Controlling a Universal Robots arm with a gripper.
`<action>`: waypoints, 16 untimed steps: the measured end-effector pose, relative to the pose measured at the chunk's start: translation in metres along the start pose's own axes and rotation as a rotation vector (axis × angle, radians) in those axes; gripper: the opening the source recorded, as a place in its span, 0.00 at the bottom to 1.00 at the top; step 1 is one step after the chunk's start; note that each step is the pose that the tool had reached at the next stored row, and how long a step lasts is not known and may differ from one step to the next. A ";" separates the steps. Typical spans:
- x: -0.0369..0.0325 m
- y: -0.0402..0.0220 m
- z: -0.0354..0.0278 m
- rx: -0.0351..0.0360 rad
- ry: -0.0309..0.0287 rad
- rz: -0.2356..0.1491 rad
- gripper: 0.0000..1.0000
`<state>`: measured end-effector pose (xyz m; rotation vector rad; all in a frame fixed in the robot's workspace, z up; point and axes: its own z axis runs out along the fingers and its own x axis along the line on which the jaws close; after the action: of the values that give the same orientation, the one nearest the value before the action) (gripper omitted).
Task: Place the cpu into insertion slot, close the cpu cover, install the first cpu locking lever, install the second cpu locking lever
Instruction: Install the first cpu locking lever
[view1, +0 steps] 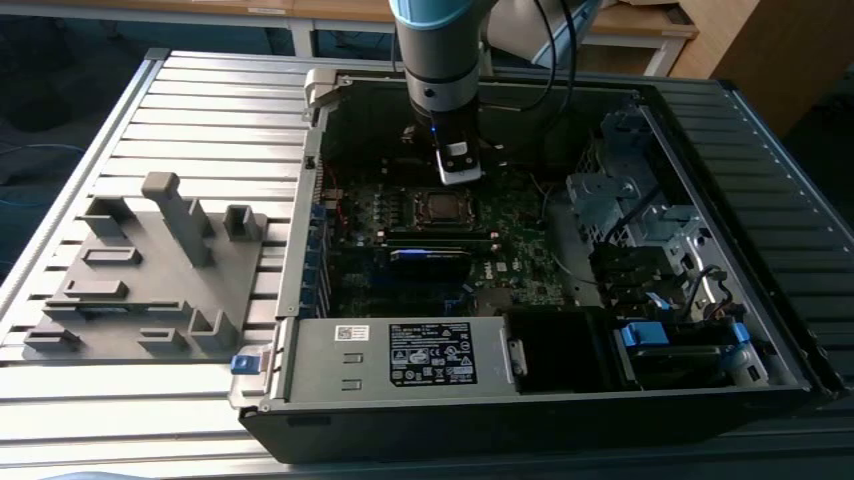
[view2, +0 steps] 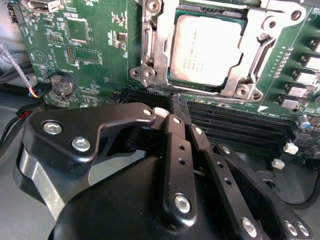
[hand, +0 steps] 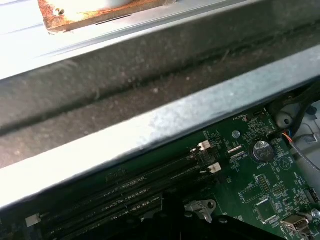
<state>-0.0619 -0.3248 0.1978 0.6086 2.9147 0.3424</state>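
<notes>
I am hovering the gripper (view2: 175, 107), jaws closed on nothing, just beside the chip (view2: 207, 47) lying in its socket (view2: 210, 11), framed by the metal cover (view2: 157, 50), and I am worrying that a skewed descent could scrape the nearby memory slots (view2: 235, 125).

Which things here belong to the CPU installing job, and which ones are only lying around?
Belonging to the job:
- cpu, seated on the green board
- cpu cover, the silvery frame around it
- pincer, close to the socket

Only lying around:
- memory slots
- coin battery
- grey fixture plate
- power supply
</notes>
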 end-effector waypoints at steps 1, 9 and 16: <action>0.0000 0.0000 0.0000 0.0000 0.0000 0.000 0.10; 0.0000 0.0001 -0.0003 0.0156 -0.0059 -0.003 0.10; -0.0014 0.0008 -0.0007 0.0484 -0.0005 -0.005 0.10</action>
<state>-0.0605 -0.3249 0.1988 0.6078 2.9313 0.2718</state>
